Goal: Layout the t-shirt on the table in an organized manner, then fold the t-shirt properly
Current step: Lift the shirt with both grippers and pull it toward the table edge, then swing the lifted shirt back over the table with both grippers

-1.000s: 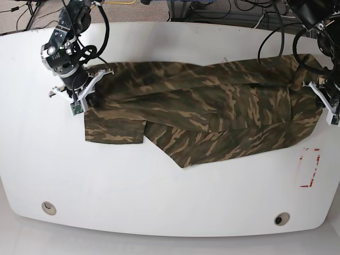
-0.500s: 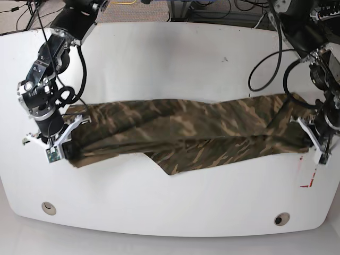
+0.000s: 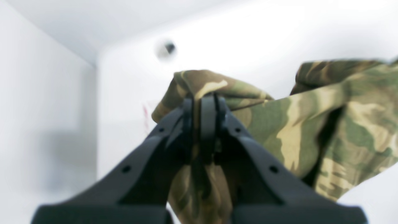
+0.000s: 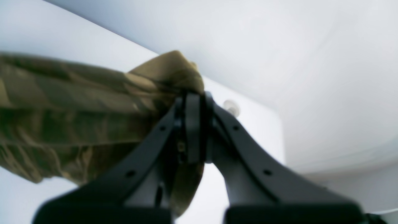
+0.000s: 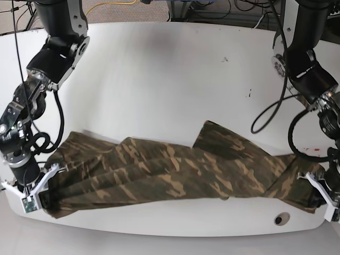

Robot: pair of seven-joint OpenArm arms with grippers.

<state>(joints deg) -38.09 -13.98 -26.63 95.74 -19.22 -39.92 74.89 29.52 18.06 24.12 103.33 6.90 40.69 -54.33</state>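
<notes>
The camouflage t-shirt [image 5: 170,178] hangs stretched in a long bunched band between my two grippers, held well above the front of the white table [image 5: 159,69]. My right gripper [image 5: 43,195], at the base view's left, is shut on the shirt's left end [image 4: 168,71]. My left gripper [image 5: 316,195], at the base view's right, is shut on the shirt's right end [image 3: 217,87]. Both wrist views show the jaws pressed together with cloth pinched between them. One flap of cloth [image 5: 212,133] sticks up toward the table's middle.
A round grommet [image 5: 280,219] sits near the front right edge, also in the left wrist view [image 3: 166,48]. Another grommet [image 4: 231,107] shows just past the right gripper. A bit of the red mark [image 3: 144,113] shows beside the left gripper. Black cables hang from both arms.
Both grippers have moved toward the table's front edge, dragging the shirt with them. The shirt has gone from the table's middle to its front strip.
</notes>
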